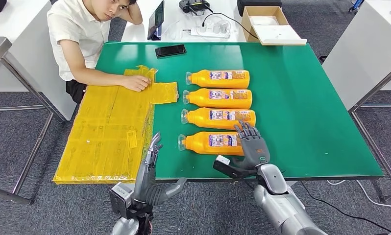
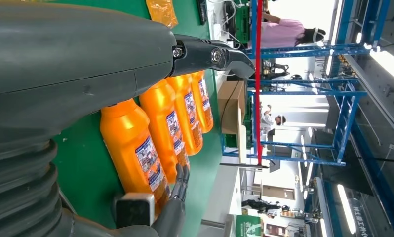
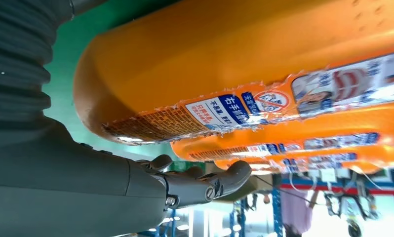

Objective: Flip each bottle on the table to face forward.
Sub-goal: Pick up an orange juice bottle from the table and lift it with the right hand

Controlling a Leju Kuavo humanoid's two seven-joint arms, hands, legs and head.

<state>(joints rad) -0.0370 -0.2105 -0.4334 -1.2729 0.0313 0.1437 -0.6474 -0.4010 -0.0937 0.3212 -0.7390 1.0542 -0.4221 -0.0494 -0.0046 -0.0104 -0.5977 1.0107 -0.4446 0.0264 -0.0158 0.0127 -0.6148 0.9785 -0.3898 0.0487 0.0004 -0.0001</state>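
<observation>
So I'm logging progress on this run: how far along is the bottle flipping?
Nothing looks finished: four orange bottles lie in a row on the green table, all alike, labels up, caps toward the yellow sheet. In hand: the right hand hangs open at the base of the nearest bottle, not gripping it. The left hand waits at the table's edge. All four remain.

4 orange bottles lie on their sides in a column on the green table, clear caps pointing left, labels facing up. The farthest bottle (image 1: pixel 219 79), the second bottle (image 1: pixel 218 98) and the third bottle (image 1: pixel 219 118) lie parallel and close together. The nearest bottle (image 1: pixel 210 142) lies near the table's front edge.
</observation>
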